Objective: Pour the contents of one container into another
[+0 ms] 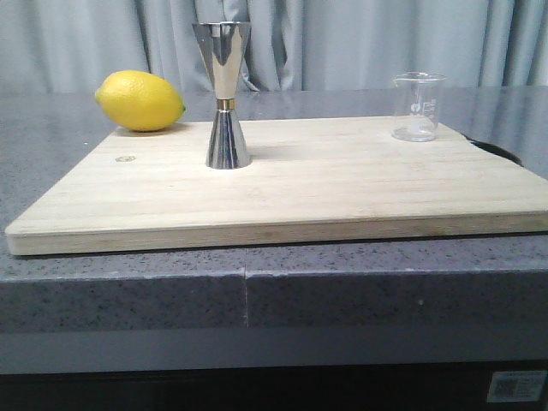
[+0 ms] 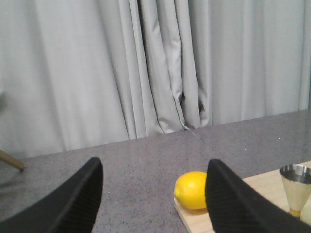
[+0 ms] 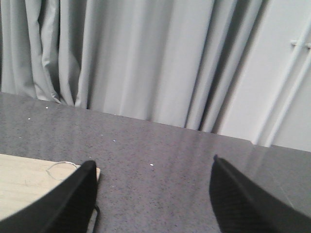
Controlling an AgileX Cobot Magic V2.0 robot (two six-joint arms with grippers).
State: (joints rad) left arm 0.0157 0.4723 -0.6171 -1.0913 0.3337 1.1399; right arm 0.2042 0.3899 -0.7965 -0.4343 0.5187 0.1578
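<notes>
The clear glass beaker (image 1: 419,106) stands upright at the far right of the wooden board (image 1: 342,184). The steel jigger (image 1: 224,94), with a gold band at its waist, stands upright left of the board's centre. Neither gripper shows in the front view. My left gripper (image 2: 155,162) is open and holds nothing. It hovers over the counter to the left of the board, with the jigger (image 2: 296,187) off to its right. My right gripper (image 3: 153,160) is open and holds nothing. It is over the counter to the right of the board, and the beaker's rim (image 3: 62,167) shows faintly beside one finger.
A yellow lemon (image 1: 139,101) lies on the board's far left corner, also seen as the lemon (image 2: 192,190) in the left wrist view. The board rests on a grey speckled counter (image 1: 128,282). Grey curtains (image 1: 360,43) hang behind. A dark cable (image 1: 497,150) lies by the board's right edge.
</notes>
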